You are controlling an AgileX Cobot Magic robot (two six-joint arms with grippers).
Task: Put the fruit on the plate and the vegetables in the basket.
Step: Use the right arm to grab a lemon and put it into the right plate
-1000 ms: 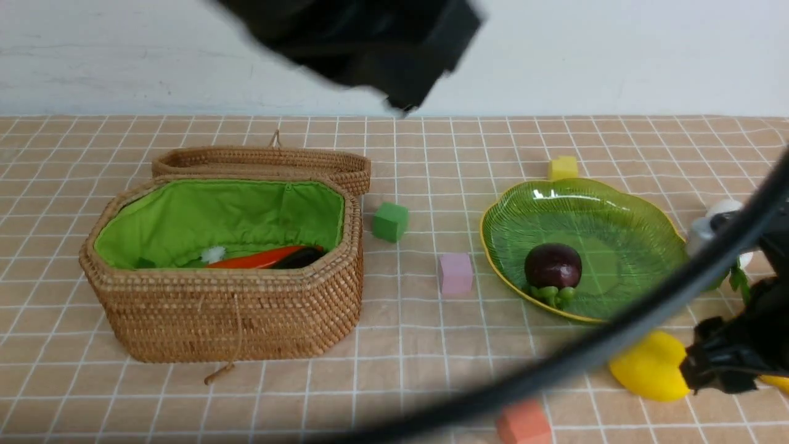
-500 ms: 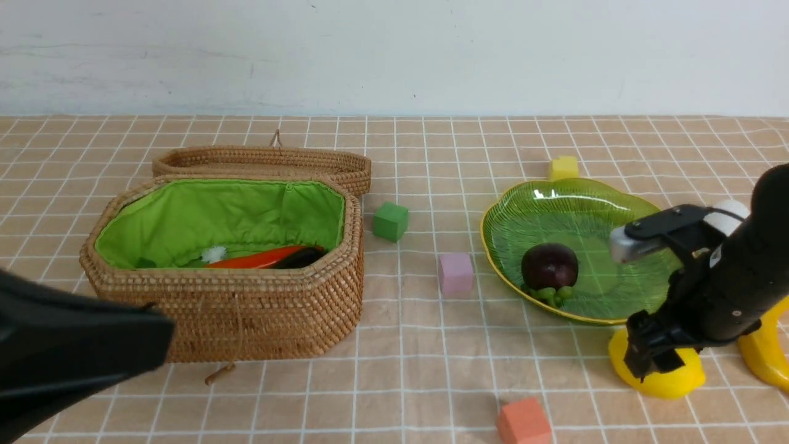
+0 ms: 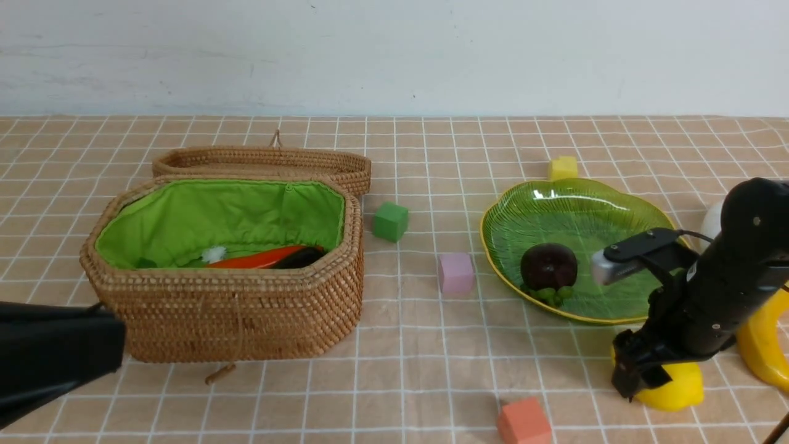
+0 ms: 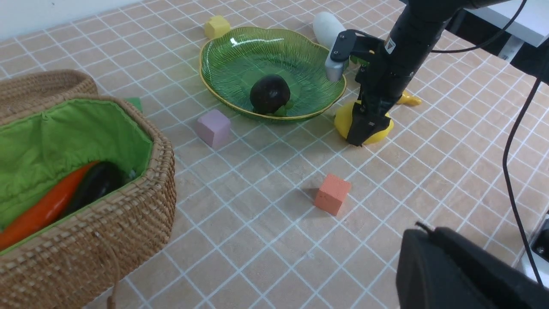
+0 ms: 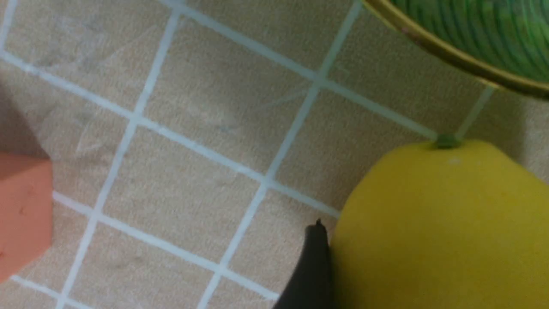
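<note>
The lemon point(image 3: 678, 385) lies on the cloth just in front of the plate point(image 3: 616, 203). My right gripper point(image 3: 641, 376) is down over the lemon, open, jaws astride it. In the right wrist view one finger point(image 5: 315, 266) lies against the lemon point(image 5: 437, 231). The mangosteen point(image 3: 548, 265) sits on the plate. The banana point(image 3: 761, 351) lies at the right edge, and the white radish point(image 3: 712, 219) shows behind my right arm. The basket point(image 3: 234, 320) holds the carrot point(image 3: 259, 259) and the eggplant point(image 3: 299, 257). My left gripper point(image 4: 422, 231) is shut and empty, high at the front left.
Foam cubes lie about: green point(image 3: 389, 221) beside the basket, pink point(image 3: 456, 273) left of the plate, orange point(image 3: 524, 422) near the front edge, yellow point(image 3: 563, 167) behind the plate. The basket's lid point(image 3: 262, 161) lies open behind it.
My left arm swung from the top of the view down to the front left. My right gripper came down over the lemon.
</note>
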